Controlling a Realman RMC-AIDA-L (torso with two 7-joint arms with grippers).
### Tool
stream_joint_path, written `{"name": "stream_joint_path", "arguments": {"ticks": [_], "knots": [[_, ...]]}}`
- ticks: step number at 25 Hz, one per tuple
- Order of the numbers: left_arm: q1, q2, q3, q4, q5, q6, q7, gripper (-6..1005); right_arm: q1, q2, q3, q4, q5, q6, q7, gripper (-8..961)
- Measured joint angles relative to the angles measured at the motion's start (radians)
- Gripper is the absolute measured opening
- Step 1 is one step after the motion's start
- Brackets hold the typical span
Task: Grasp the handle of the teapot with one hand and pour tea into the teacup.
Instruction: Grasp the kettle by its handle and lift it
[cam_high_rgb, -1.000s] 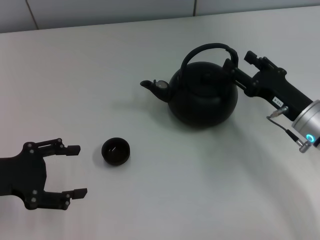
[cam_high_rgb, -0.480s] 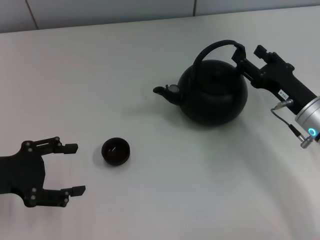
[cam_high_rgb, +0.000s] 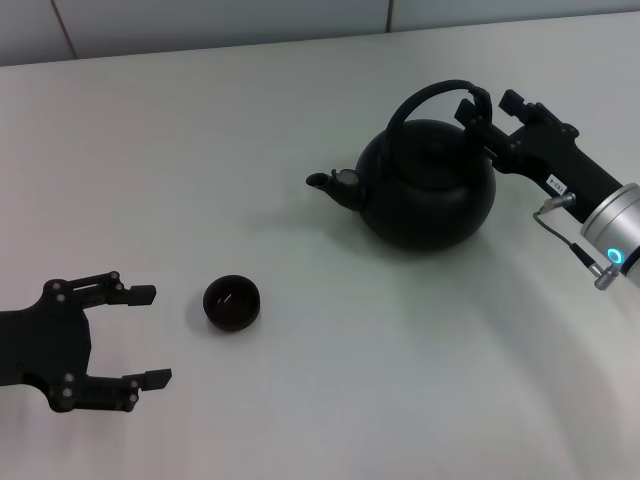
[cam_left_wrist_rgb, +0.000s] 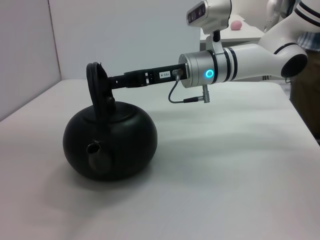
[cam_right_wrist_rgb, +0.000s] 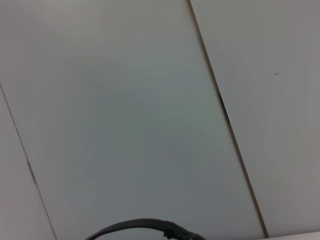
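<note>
1. Surface: plain white tabletop (cam_high_rgb: 300, 420), backed by a pale panelled wall (cam_right_wrist_rgb: 125, 110).
2. Right gripper (cam_high_rgb: 478, 113): black, on a silver wrist with a lit blue ring, reaching in level from the right; open around the thick right end of the handle.
3. Large round matte-black teapot (cam_high_rgb: 430, 195): directly ahead of and below the right gripper, upright, short spout (cam_high_rgb: 325, 186) pointing away from it toward the left; its base rests on the table.
4. Tall black arched handle (cam_high_rgb: 425, 97): upright over the knobbed lid, its right end between the right gripper's open fingers.
5. Tiny round black handleless teacup (cam_high_rgb: 232, 303): on the table, well apart from the right gripper, just beside the left gripper's fingertips.
6. Left gripper (cam_high_rgb: 148, 336): black, low at the near left, fingers spread wide and holding nothing.
</note>
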Motion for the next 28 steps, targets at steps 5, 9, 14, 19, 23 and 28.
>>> {"name": "stream_joint_path", "arguments": {"ticks": [5,9,14,19,23,28], "knots": [[0.0,-0.001,-0.001,0.001,0.0,0.0,0.0,871,0.002,0.0,0.006,0.0,0.0,0.003,0.001,734],[-0.001,-0.001,-0.002,0.001,0.0,-0.001,-0.001,871,0.003,0.0,0.0,0.0,-0.002,0.003,0.004,721],[0.0,-0.001,-0.004,0.001,-0.002,-0.001,-0.002,871,0.002,-0.002,-0.002,-0.003,-0.007,0.0,0.001,548],[0.003,-0.008,-0.005,0.001,-0.005,-0.001,-0.003,871,0.002,-0.002,-0.002,-0.006,-0.007,-0.006,0.001,428],[0.005,-0.012,-0.005,0.001,-0.004,-0.001,-0.003,871,-0.002,-0.002,-0.002,-0.006,-0.003,-0.008,-0.001,350],[0.008,-0.014,-0.015,0.001,-0.008,-0.001,-0.004,871,-0.007,-0.001,-0.002,-0.014,-0.003,-0.022,-0.002,198]]}}
